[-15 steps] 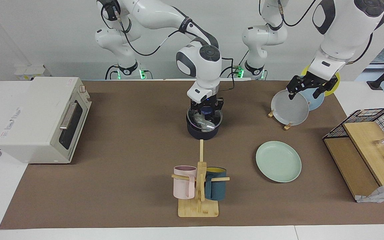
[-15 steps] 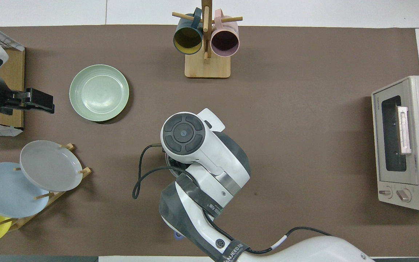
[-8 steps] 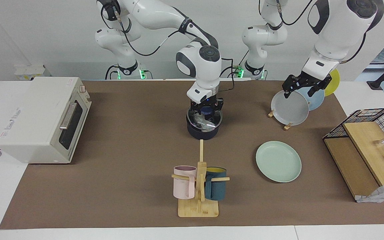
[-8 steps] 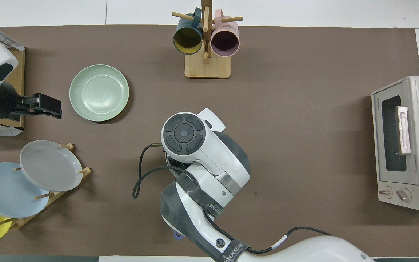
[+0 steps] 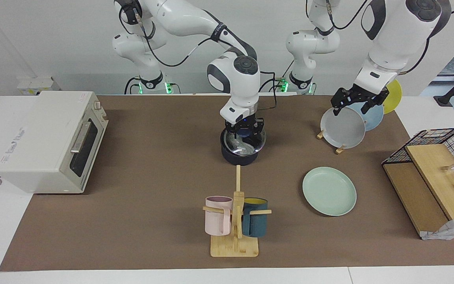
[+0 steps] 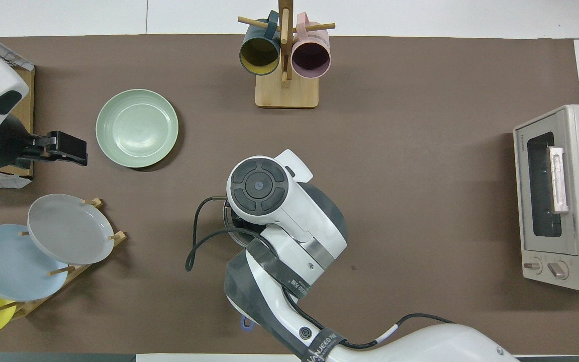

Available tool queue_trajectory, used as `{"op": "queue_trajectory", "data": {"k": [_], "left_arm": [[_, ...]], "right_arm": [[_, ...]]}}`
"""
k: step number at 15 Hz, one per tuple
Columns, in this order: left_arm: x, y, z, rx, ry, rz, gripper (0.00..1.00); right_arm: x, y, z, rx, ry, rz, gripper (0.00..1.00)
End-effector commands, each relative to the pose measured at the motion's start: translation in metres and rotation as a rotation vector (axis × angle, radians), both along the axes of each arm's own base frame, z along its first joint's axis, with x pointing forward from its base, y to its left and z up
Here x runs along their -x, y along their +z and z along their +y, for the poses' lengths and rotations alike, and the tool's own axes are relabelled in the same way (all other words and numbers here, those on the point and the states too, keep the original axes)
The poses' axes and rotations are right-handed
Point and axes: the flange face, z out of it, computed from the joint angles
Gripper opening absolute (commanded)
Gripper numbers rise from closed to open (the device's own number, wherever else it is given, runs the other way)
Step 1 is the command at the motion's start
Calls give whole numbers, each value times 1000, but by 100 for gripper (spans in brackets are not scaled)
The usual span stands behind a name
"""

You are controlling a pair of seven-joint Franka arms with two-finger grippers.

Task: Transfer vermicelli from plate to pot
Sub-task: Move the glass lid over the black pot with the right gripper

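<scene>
- Clear glass lid lying over the pot's mouth, glossy glass showing just above the rim
- Pot near table middle, nearer to robots than mug rack (image 5: 235, 221); handle not clearly seen, possibly pointing toward robots under the arm
- Plate (image 5: 329, 191) bare, well apart from pot toward left arm's end of table
- Right gripper (image 5: 245, 134) poised directly over pot mouth, fingertips at the lid's top; whether parted or gripping the lid cannot be told, arm blocking the overhead view
- Key relation: glass lid straight below right fingers, no sideways offset
- Judged: placing step near its end; clean vertical lift of right gripper needed, snagged lid the risk
- Left gripper (image 5: 355, 103) up over plate rack (image 5: 343, 130), fingers spread wide, holding nothing, waiting
</scene>
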Motion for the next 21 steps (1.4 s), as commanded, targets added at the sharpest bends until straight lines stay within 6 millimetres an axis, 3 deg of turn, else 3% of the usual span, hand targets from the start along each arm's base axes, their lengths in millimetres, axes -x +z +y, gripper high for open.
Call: {"op": "queue_trajectory", "data": {"k": [1,6,12,14,21], "left_arm": [[6,3,6,12,-33,-19,100],[2,3,29,11,-14,-17,100],[3,4,31,10,-3,-14,100],[4,3,30,10,-6,-11,100],[4,2,30,16,-3,-10,100]], "right_arm": [[2,2,0,-16,-26,-24,70],[4,-2,-2,3,-15,-11,70],[6,-2,-4,50,15,-29,67],[6,-1,-2,50,18,-29,62],[8,-1,-4,108,53,-48,61]]}}
